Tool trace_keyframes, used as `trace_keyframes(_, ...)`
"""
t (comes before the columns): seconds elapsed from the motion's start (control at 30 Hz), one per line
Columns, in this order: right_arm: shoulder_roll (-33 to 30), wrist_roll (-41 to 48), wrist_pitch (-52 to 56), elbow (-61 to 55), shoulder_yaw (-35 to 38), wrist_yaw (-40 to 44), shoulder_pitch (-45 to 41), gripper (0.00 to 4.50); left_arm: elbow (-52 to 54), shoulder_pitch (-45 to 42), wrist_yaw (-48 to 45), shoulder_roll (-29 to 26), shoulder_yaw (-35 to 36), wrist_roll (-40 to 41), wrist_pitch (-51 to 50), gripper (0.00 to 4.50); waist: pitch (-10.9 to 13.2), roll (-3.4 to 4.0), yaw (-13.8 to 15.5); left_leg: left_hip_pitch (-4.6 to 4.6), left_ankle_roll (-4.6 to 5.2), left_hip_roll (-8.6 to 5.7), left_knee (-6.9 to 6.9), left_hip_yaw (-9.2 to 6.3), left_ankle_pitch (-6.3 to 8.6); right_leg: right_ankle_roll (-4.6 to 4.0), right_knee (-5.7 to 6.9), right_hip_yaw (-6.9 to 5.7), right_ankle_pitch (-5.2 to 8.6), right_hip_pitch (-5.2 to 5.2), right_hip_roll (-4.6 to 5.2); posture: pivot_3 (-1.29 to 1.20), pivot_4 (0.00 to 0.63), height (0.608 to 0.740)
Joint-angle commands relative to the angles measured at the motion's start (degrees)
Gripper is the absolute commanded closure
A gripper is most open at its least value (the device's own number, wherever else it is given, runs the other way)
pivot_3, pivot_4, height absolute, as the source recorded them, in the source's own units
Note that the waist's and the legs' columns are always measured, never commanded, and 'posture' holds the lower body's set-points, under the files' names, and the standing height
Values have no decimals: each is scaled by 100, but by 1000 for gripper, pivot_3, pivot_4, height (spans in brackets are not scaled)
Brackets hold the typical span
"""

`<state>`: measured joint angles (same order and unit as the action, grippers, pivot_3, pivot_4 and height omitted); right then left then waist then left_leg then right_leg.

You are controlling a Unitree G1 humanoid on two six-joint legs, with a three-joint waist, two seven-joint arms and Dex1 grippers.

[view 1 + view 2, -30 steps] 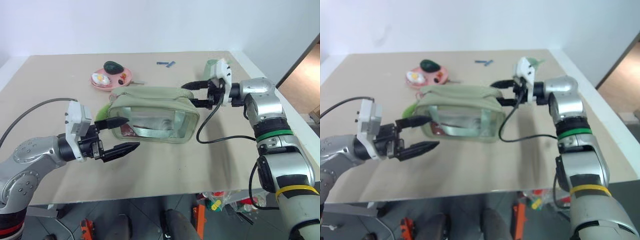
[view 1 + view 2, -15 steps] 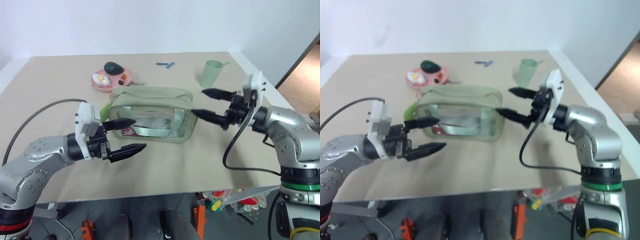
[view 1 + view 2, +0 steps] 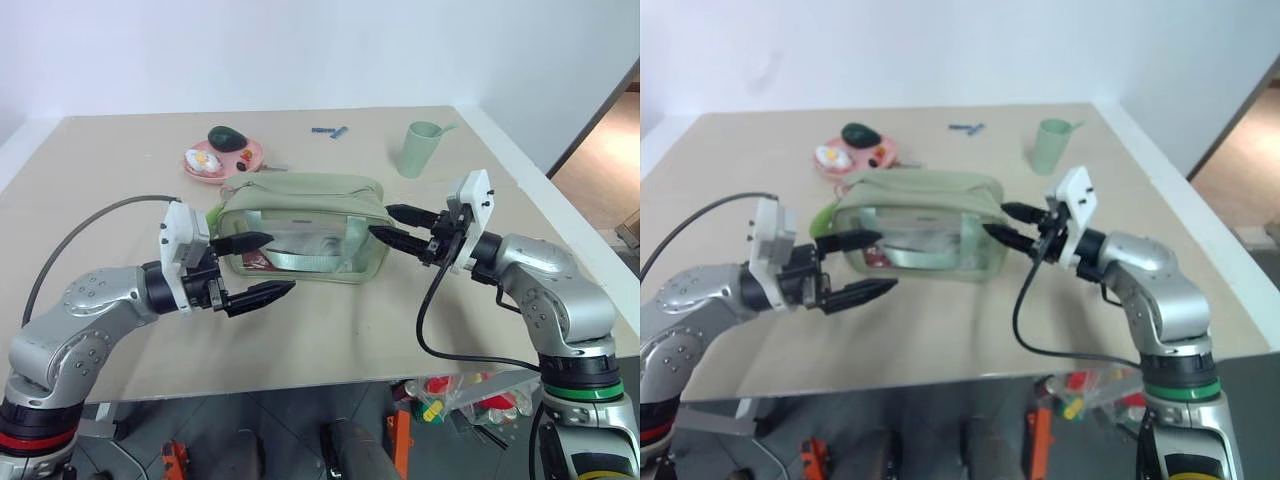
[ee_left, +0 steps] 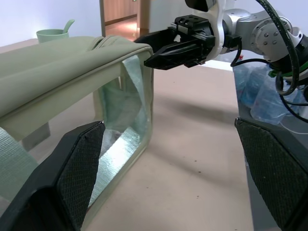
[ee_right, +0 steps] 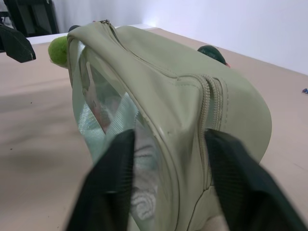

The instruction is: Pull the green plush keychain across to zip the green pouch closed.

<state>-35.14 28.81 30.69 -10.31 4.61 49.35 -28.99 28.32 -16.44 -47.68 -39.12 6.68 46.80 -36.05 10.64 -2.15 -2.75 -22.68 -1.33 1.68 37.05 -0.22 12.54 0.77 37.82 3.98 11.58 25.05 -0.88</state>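
Lime plush keychain at left-centre end of green pouch, long axis L–R; left gripper nearest, wide open, empty; right gripper half-closed astride opposite end, grip unclear.

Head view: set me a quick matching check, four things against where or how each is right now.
1. green plush keychain
2. cup
3. dark green toy
4. left hand

A. on the pink plate
B. open, holding nothing
C. at the left end of the green pouch
D. upright, beyond the pouch's right end

Pairs: 1-C, 2-D, 3-A, 4-B
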Motion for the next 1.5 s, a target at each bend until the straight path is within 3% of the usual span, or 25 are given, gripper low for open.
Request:
trace_keyframes(0.03,40,-84,-242,28,-62,61,-53,3829,50,-103,62,27,61,-68,122,0,0,0,0,0,0,0,-1,0,0,5,0,-1,-3,0,-1,0,150,740)
trace_keyframes(0.1,44,-172,-378,91,-144,130,-58,4454,39,-120,100,32,87,-109,118,0,0,0,0,0,0,1,-1,0,0,5,0,-1,-3,1,-2,0,150,740)
trace_keyframes(0.4,-297,-608,-1845,903,-122,1021,-276,4454,-179,-225,904,96,937,455,-258,0,1,-2,-1,2,0,4,1,0,0,-5,0,0,2,0,-5,0,150,740)
trace_keyframes(0.6,-479,-584,-2072,1255,-65,1319,-438,4454,-137,354,1367,25,1565,752,-544,0,4,-7,-3,2,3,3,-7,8,3,12,0,8,-4,3,-2,0,150,740)
trace_keyframes(0.9,-442,-520,-1854,914,-100,1163,-440,4454,-904,300,1067,111,918,-484,298,0,5,-9,2,2,1,0,-1,5,2,-11,0,6,6,2,-2,0,150,740)
trace_keyframes(1.17,-486,-524,-1781,778,-54,1125,-358,4500,-1201,132,895,291,918,-546,490,2560,5,-9,0,-1,1,1,-6,8,2,12,0,8,-7,6,-1,0,150,740)
trace_keyframes(1.33,-508,-542,-1750,735,-40,1101,-305,4500,-1416,-46,720,107,1161,-394,419,4243,5,-9,0,0,1,4,-11,7,2,11,0,7,-6,8,-4,0,150,740)
trace_keyframes(1.37,-514,-548,-1751,736,-44,1103,-303,4500,-1464,-90,674,75,1155,-405,413,4458,5,-9,0,0,1,4,-11,6,2,11,0,6,-6,8,-4,0,150,740)
trace_keyframes(1.5,-540,-547,-1737,717,-45,1104,-290,4500,-1573,-386,581,13,1106,-380,362,4458,5,-9,1,0,1,1,-9,8,2,11,0,8,-7,7,-2,0,150,740)
